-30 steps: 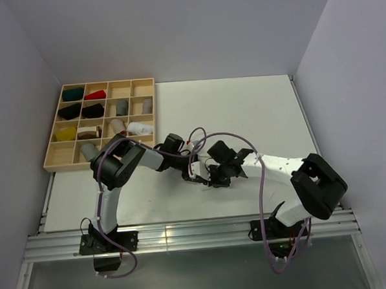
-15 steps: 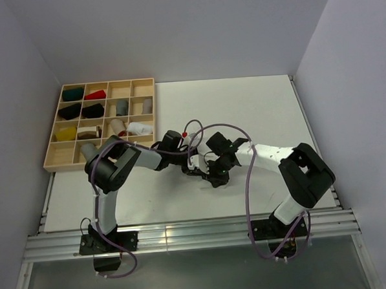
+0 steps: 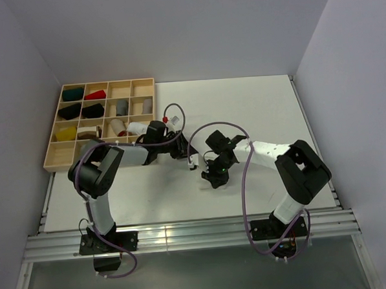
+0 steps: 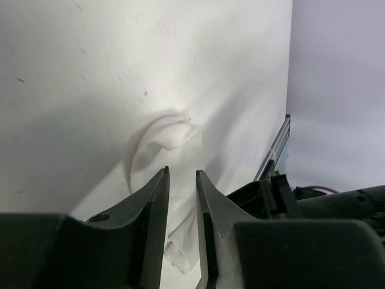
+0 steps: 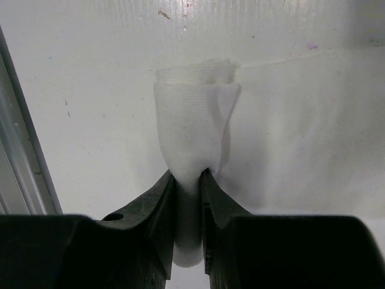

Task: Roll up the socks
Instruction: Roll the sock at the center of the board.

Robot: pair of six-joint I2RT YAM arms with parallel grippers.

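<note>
- Right gripper: fingers pressed together on the white sock, with a fold of fabric squeezed tight between them.
- Right wrist view: ahead of the fingertips the sock is bunched into a loose tube lying on the table. Layered folds show at its far end.
- Left gripper: jaws stand a narrow slit apart with nothing clamped at the tips. White fabric lying on the surface shows through the gap.
- Left wrist view: the sock has a raised, curled fold just beyond the left fingertips, and the rest trails back under the fingers.
- Sock location: around the middle of the table, a bit right of centre and closer to the near edge than the far edge.
- Top view: white on white, so the sock's outline is barely readable. It sits under the right gripper.
- The left gripper sits to the left of the right one and slightly further from the near edge. They are close but not touching.
- Wooden tray at the far left corner holds small cloth bundles in its compartments: green, red, black, yellow, grey and white. It is well apart from the sock.
</note>
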